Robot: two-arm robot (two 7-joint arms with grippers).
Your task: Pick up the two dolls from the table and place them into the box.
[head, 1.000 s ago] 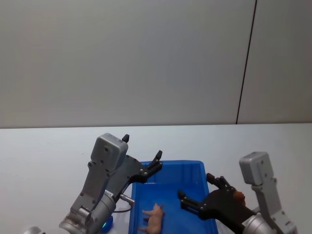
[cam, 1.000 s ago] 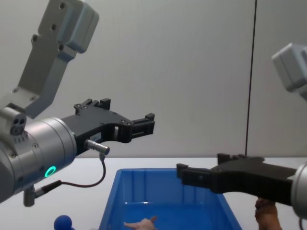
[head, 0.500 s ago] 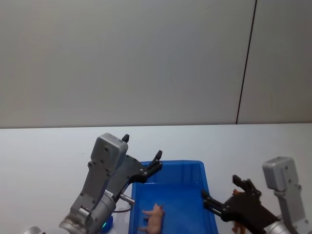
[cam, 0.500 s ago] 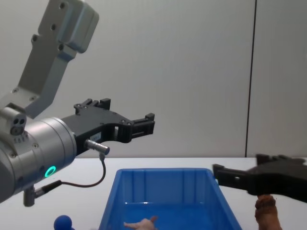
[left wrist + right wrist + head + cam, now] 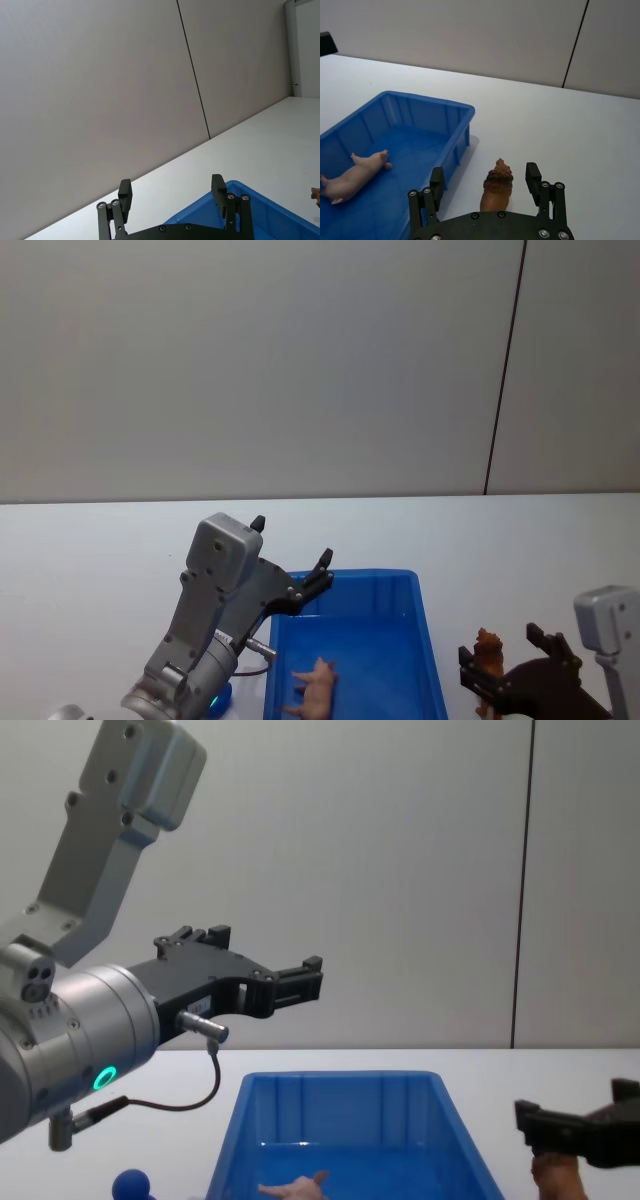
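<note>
Right wrist view: my right gripper (image 5: 485, 171) hung low over the white table (image 5: 555, 120), fingers spread wide to either side of the reddish-brown lion doll (image 5: 496, 187), which stood upright just beside the blue box (image 5: 427, 97), ungrasped. A pale pig doll (image 5: 355, 172) lay on its side inside the box. My left gripper (image 5: 171, 184), fingers released and empty, hovered above the box's far left corner.

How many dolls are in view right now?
3. A pale doll lies in the box. A reddish-brown doll stands on the table right of the box, between the open right gripper's jaws. A blue doll sits left of the box, partly cut off.
</note>
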